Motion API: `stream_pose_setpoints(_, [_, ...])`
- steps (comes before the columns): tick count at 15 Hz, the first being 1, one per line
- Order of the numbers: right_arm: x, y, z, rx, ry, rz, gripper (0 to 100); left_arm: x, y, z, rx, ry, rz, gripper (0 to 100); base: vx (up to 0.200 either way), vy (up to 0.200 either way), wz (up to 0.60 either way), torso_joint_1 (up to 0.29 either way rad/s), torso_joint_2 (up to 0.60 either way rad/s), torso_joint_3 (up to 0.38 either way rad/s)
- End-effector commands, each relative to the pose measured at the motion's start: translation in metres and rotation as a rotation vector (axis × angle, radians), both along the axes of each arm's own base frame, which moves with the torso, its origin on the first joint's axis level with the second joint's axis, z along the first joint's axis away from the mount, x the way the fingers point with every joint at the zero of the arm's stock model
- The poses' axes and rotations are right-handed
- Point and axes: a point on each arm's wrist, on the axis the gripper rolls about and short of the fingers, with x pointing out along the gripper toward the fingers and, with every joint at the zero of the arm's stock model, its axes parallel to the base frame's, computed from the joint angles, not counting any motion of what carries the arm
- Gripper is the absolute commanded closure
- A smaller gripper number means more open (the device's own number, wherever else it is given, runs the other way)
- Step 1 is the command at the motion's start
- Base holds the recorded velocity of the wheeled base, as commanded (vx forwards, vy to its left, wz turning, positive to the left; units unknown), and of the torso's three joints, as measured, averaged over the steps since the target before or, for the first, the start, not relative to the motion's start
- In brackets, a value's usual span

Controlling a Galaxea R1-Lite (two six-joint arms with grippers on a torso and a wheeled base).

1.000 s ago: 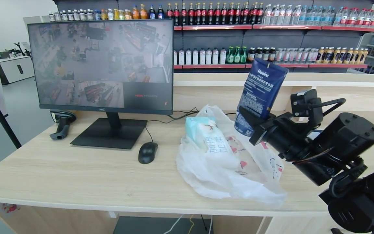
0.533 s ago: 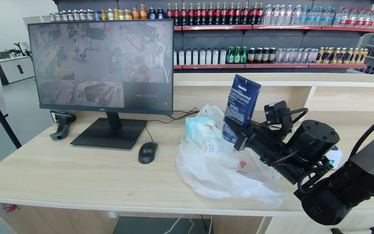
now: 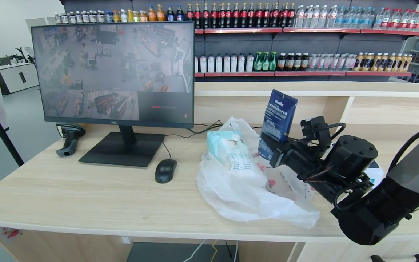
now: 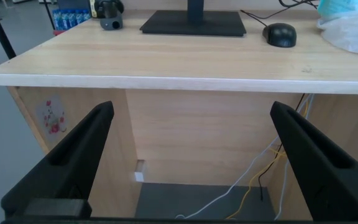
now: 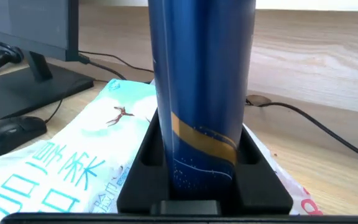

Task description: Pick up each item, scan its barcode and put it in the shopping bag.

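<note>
Below the near edge of the bench [image 4: 166, 65], the left pincer [image 4: 191, 134] hangs with its fingers spread wide apart and nothing between them.

On the bench top, right of centre, the shopping bag [image 3: 247, 196] lies slumped on its side. It is thin white plastic with red print. Contents: one soft tissue pack [image 3: 233, 154], pale teal and white, lying lengthwise inside the left half of the bag with its far end at the bag's mouth.

Over the right part of the bag, the right pincer [image 3: 272, 147] is clamped on the blue tube [image 3: 278, 120]. The grip is at the tube's lower end; the flat crimped end points up. The tube stands nearly upright, tilted slightly to the right, at the far right part of the bag, just beside the tissue pack. Whether its lower end is already inside the bag's mouth cannot be determined. In the right wrist view, the tube [image 5: 201, 74] sits squarely between the two fingers of the pincer [image 5: 204, 165], with the tissue pack [image 5: 73, 168] close alongside.

Left of the bag, a black mouse [image 3: 165, 170] rests on the bench. Farther back stands a monitor [image 3: 113, 71] on a flat black base. At the far left corner sits a handheld barcode scanner [image 3: 69, 138]. Beyond the bench, shelves [image 3: 304, 31] carry rows of bottles.
</note>
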Motion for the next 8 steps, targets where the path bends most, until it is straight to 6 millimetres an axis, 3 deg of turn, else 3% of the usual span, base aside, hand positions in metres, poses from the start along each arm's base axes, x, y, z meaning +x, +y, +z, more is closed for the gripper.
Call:
stream_pose_setpoints(1, [0.0,0.001,-0.003,-0.003,0.008,0.003,100,0.0,0.0,0.0,-0.001,-0.001,0.0,0,0.0,0.0,0.0,0.0,0.0,0.0])
stream_pose_setpoints(8, [-0.003,0.006,-0.016,-0.036,0.046,0.016,100,0.0,0.0,0.0,0.0,-0.001,0.0,0,0.0,0.0,0.0,0.0,0.0,0.0])
